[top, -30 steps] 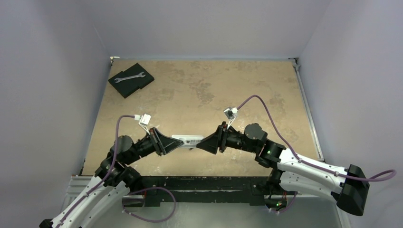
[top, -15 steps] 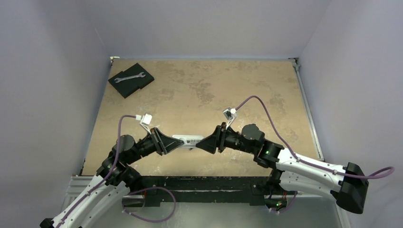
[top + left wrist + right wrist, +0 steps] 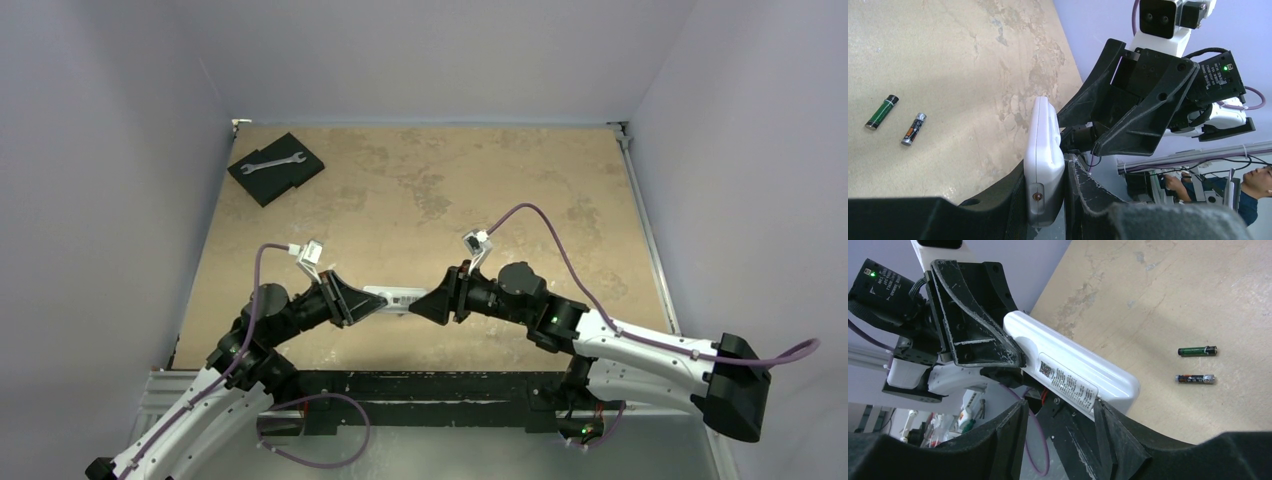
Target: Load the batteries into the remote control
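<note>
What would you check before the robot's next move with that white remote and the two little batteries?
1. Left gripper clamps one end of the remote control: ok.
2. Right gripper gripping the other end: not ok.
3. Back of the remote opened: not ok; no opening shows.
4. Green battery and dark battery lying loose on the table: ok.

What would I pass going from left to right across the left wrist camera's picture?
green battery → black-and-orange battery → white remote control → right end effector → person in blue at the far right edge. The left end effector spans the bottom, so it is left out.
</note>
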`<state>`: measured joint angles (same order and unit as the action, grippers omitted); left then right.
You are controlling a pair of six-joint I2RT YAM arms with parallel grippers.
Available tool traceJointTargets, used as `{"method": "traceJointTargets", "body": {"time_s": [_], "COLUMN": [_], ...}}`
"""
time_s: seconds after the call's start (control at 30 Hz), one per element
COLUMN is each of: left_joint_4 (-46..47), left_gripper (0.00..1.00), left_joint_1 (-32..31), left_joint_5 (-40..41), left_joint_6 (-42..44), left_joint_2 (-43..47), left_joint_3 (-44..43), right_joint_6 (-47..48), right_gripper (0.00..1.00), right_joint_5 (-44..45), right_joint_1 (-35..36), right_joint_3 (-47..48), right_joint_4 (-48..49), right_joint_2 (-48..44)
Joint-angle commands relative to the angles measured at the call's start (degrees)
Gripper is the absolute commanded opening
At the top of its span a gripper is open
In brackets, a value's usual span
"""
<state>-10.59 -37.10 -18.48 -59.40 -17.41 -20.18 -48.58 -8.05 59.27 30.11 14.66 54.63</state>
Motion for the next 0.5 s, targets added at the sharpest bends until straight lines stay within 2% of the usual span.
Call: {"method": "traceJointTargets", "body": {"time_s": [0.0, 0.47], "left_joint_4": [9.69, 12.26], "left_gripper": [0.00, 0.00], "left_joint_1": [-0.13, -0.15], "left_joint_5": [-4.23, -5.07], "left_joint_6": [-2.50, -3.42], "left_joint_2": [0.06, -0.61], "left_joint_3": [-0.67, -0.14], "right_joint_6": [0.70, -0.76], "right_gripper": [0.58, 0.59], "right_joint_5": [0.15, -3.72], "right_joint_1": [0.59, 0.68], "right_joint_3": [1.74, -0.63], "right_joint_4": [1.93, 9.76], "right_joint_2": [0.99, 0.74]}}
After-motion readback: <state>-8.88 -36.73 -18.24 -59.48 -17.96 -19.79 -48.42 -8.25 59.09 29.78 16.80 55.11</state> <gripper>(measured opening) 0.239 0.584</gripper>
